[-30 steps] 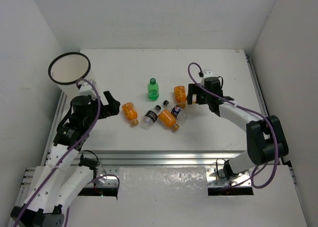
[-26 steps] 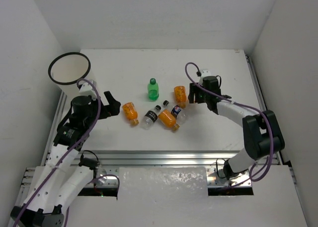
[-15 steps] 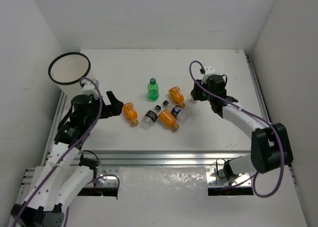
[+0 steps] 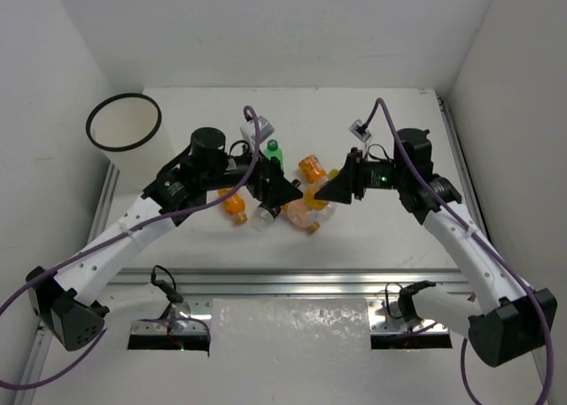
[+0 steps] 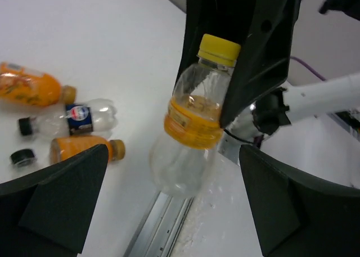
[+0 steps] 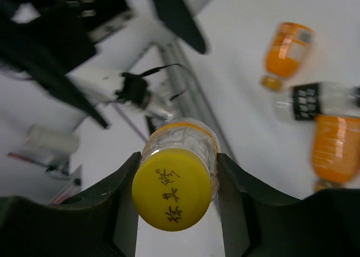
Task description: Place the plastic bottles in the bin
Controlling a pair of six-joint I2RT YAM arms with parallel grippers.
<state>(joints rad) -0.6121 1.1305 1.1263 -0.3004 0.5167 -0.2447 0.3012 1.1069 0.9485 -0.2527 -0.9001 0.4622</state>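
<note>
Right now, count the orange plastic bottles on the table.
3. Far orange plastic bottle: right of the green plastic bottle. Left orange bottle: partly under the left arm. Near orange bottle: cluster's near edge. Arms may hide others.

1. Top view: bright, even light from overhead. The white table (image 4: 390, 237) and the walls read almost flat white, with only faint, soft-edged shadows under the arms.
2. The metal plate (image 4: 292, 321) at the near edge throws patchy glare.
3. That view is sharp from far wall to near edge.
4. Left wrist view: the yellow-capped bottle (image 5: 194, 122) is fairly sharp, with pale highlights on its clear plastic. The left gripper's fingers (image 5: 56, 195), close to the lens, are dark, soft-edged and featureless.
5. Right wrist view: the cap (image 6: 173, 196) is crisp, and its printed marks show clearly. The background is softer, including the orange bottle (image 6: 287, 49). The right gripper's fingers (image 6: 56, 229) are near-black silhouettes.
</note>
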